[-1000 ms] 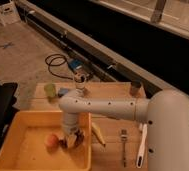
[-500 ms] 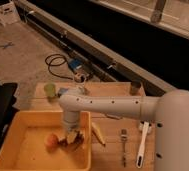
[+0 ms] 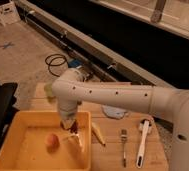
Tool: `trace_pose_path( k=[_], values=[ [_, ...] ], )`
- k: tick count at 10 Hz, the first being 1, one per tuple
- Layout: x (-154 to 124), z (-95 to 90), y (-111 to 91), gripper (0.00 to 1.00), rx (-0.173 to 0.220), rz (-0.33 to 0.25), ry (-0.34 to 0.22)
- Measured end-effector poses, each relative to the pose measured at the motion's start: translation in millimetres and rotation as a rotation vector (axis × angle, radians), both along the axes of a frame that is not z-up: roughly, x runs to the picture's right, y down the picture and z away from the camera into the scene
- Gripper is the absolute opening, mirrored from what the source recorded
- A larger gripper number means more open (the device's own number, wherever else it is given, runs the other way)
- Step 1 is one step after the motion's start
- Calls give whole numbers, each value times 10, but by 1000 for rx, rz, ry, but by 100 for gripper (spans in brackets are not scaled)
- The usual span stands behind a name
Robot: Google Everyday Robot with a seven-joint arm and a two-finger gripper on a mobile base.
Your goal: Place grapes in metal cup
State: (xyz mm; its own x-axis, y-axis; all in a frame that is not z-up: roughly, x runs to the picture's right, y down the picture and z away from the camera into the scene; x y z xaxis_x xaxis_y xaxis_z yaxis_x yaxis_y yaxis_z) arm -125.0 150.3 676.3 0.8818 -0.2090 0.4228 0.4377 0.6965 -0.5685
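Observation:
My gripper (image 3: 71,128) hangs from the white arm, pointing down into the yellow tray (image 3: 18,131) near its right wall. Its fingers are shut on a small dark purple-red lump, the grapes (image 3: 74,129), held well above the tray floor. The metal cup does not show; the arm's broad white link covers the back of the table where it could stand.
A round orange-pink fruit (image 3: 51,141) lies in the tray left of the gripper. A banana (image 3: 98,134), a fork (image 3: 123,148) and a white-handled utensil (image 3: 143,142) lie on the wooden table to the right. A pale green cup (image 3: 48,93) peeks out behind the arm.
The fingers have closed around the grapes in the tray, and the gripper has risen a good way. The orange fruit has not moved.

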Motion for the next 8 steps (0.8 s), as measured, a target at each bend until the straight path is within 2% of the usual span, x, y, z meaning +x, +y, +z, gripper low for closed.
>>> trace_pose_path(
  k=[1,3,4,5,8],
  values=[
    [44,-81,-175,0,39,2,11],
    [316,-211,-572,0,119,9,67],
    [506,-227,-759,0,150,11,109],
    [724,-228,-1044,0,186,15,160],
    [1277,-180,-1563,0,247,55,249]
  ],
)
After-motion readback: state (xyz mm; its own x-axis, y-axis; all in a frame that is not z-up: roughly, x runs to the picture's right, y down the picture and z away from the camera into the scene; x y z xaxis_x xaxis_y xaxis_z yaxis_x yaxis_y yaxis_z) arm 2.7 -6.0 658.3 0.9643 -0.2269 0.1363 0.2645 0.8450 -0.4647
